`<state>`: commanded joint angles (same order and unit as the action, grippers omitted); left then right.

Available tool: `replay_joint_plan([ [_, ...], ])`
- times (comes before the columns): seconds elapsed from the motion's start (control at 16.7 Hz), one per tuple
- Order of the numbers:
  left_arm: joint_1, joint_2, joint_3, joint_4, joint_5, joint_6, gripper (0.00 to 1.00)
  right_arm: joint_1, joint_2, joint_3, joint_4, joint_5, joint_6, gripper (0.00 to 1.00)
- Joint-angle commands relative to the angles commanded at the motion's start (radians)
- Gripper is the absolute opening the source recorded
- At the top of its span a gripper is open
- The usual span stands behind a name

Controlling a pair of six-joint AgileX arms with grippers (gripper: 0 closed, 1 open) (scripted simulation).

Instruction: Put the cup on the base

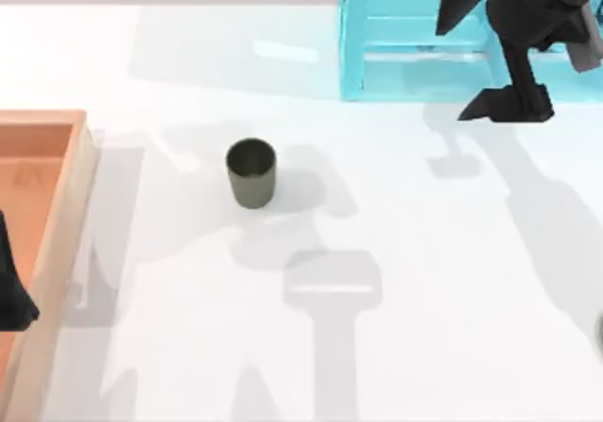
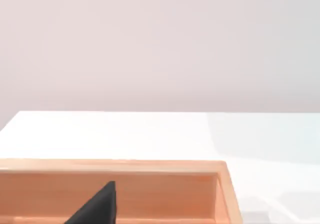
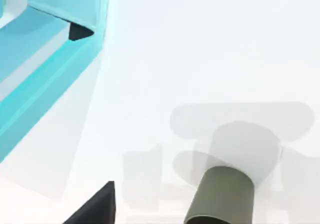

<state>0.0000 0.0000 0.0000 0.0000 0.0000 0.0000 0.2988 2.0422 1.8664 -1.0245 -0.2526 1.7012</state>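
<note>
The cup (image 1: 251, 172) stands upright on the white table, left of centre, a small dark olive-grey cylinder with no handle. It also shows in the right wrist view as the cup (image 3: 220, 196), far from that arm's fingers. My right gripper (image 1: 464, 66) hangs open at the back right, partly over the cyan box, well away from the cup and holding nothing. My left gripper (image 1: 11, 295) is parked at the left edge over the wooden tray. The base is out of view.
A wooden tray (image 1: 73, 172) with raised walls lies along the left edge, also seen as the tray (image 2: 222, 184). A translucent cyan box (image 1: 396, 55) stands at the back right. A dark sliver (image 1: 600, 332) at the right edge cannot be identified.
</note>
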Motion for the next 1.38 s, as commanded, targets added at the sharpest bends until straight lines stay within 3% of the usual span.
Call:
replay_joint_plan([
  [0.3,0.000,0.000,0.000,0.000,0.000,0.000,1.00,0.157,0.283,0.352,-0.180,-0.038,0.314,1.00],
  [0.54,0.000,0.000,0.000,0.000,0.000,0.000,1.00,0.258,0.418,0.546,-0.262,-0.055,0.475,1.00],
  [1.14,0.000,0.000,0.000,0.000,0.000,0.000,1.00,0.304,0.459,0.623,-0.288,-0.059,0.539,1.00],
  [1.38,0.000,0.000,0.000,0.000,0.000,0.000,1.00,0.329,0.501,0.565,-0.182,-0.054,0.562,1.00],
])
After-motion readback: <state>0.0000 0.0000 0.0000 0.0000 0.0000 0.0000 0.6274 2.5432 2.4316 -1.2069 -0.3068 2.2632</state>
